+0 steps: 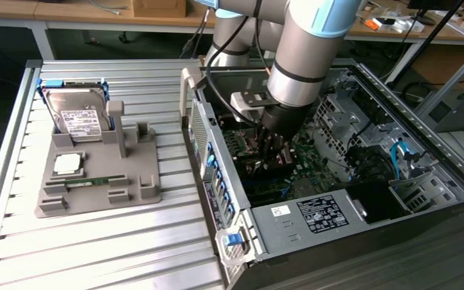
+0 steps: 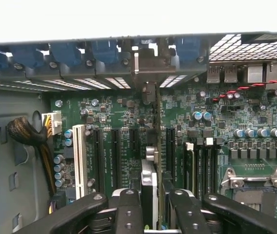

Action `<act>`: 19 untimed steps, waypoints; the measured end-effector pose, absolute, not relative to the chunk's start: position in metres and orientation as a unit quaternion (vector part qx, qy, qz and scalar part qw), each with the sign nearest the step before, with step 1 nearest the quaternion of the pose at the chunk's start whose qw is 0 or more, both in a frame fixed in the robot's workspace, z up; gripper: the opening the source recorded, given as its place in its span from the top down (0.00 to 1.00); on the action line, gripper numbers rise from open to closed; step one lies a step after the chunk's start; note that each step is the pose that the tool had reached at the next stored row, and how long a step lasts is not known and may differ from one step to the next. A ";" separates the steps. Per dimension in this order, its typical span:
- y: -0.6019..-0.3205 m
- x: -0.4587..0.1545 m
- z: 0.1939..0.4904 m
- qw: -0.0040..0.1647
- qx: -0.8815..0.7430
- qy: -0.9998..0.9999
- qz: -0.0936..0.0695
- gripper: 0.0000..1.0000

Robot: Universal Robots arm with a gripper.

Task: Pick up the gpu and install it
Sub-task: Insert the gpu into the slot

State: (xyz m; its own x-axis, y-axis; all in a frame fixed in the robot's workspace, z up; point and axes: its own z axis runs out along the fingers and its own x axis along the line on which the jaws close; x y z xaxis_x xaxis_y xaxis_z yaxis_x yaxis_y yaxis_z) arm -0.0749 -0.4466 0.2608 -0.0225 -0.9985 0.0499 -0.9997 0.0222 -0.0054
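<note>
The gpu (image 2: 149, 181) shows edge-on, standing upright over the black expansion slots (image 2: 170, 151) of the green motherboard (image 2: 114, 113). Its metal bracket end (image 2: 147, 66) reaches the case's rear wall with the blue clips. My gripper (image 2: 153, 217) is shut on the card, one black finger (image 2: 128, 212) on each side. In the exterior view my gripper (image 1: 277, 148) is down inside the open computer case (image 1: 321, 217), with the dark gpu (image 1: 270, 162) below it, just above the board. I cannot tell whether the card's edge touches a slot.
A white slot (image 2: 80, 161) and a cable bundle (image 2: 28, 134) lie beside the card. The processor socket (image 2: 255, 191) is on the other side. Outside the case, at the exterior view's left, a grey holder (image 1: 95, 187) carries a hard drive (image 1: 77, 115) and a memory stick (image 1: 87, 180).
</note>
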 end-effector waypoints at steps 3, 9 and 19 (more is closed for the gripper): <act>-0.446 -0.075 0.261 0.016 0.699 -0.715 0.020 0.73; -0.447 -0.075 0.260 0.016 0.699 -0.715 0.019 0.73; -0.447 -0.075 0.258 0.017 0.699 -0.715 0.020 0.73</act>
State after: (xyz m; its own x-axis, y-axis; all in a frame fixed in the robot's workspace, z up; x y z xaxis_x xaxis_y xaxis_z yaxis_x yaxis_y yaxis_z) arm -0.0748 -0.4474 0.2585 -0.0222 -0.9984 0.0522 -0.9997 0.0220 -0.0055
